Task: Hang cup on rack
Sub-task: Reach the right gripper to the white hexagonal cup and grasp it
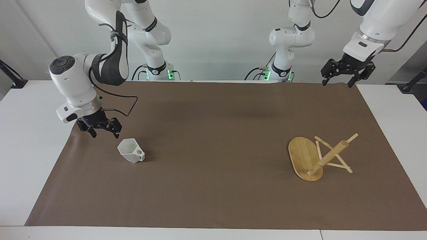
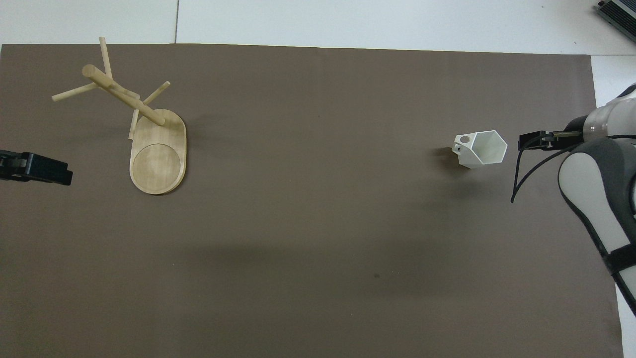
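Note:
The white faceted cup (image 1: 130,150) stands on the brown mat toward the right arm's end, mouth up, its holed handle (image 1: 139,153) toward the table's middle. It also shows in the overhead view (image 2: 481,148). My right gripper (image 1: 104,134) is open and empty, low over the mat just beside the cup, apart from it. The bamboo rack (image 1: 302,156) stands upright toward the left arm's end, its post (image 1: 328,157) and pegs bare; it also shows in the overhead view (image 2: 158,159). My left gripper (image 1: 337,81) waits open and empty, raised over the mat's end.
The brown mat (image 1: 213,133) covers most of the white table (image 1: 30,133). Two further arm bases (image 1: 156,71) stand along the robots' edge. The right arm's cable (image 1: 128,105) hangs beside its wrist.

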`<action>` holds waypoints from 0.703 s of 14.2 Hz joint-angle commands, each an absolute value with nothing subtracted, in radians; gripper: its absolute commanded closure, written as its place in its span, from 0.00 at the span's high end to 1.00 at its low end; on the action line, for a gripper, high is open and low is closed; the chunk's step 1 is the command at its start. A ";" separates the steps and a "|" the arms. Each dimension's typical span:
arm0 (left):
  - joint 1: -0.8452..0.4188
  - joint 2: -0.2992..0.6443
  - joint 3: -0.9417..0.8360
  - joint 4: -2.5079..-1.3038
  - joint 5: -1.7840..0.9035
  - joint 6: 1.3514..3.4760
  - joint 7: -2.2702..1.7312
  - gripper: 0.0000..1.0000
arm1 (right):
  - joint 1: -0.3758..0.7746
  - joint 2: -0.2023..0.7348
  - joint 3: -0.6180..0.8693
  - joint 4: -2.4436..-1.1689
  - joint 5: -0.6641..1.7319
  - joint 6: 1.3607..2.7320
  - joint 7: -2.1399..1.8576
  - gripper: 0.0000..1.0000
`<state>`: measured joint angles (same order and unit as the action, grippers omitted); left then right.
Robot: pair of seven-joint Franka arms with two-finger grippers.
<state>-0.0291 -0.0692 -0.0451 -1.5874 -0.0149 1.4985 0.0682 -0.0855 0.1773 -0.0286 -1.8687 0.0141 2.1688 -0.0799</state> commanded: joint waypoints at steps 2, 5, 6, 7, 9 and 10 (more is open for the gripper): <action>-0.023 -0.100 -0.054 -1.624 -0.005 1.509 0.074 1.00 | -0.086 0.210 -0.012 -1.887 0.020 2.236 -0.046 1.00; -0.023 -0.103 -0.054 -1.626 -0.005 1.511 0.075 1.00 | -0.086 0.232 -0.012 -1.914 0.020 2.302 -0.038 1.00; -0.023 -0.104 -0.054 -1.628 -0.005 1.511 0.075 1.00 | -0.086 0.233 -0.012 -1.919 0.020 2.310 -0.031 1.00; -0.023 -0.106 -0.054 -1.637 -0.005 1.511 0.077 1.00 | -0.086 0.244 -0.012 -1.917 0.020 2.312 -0.022 1.00; -0.023 -0.113 -0.054 -1.644 -0.005 1.514 0.077 1.00 | -0.086 0.259 -0.009 -1.922 0.020 2.328 -0.017 1.00; -0.025 -0.114 -0.054 -1.644 -0.005 1.517 0.075 1.00 | -0.086 0.261 -0.008 -1.925 0.020 2.335 -0.005 1.00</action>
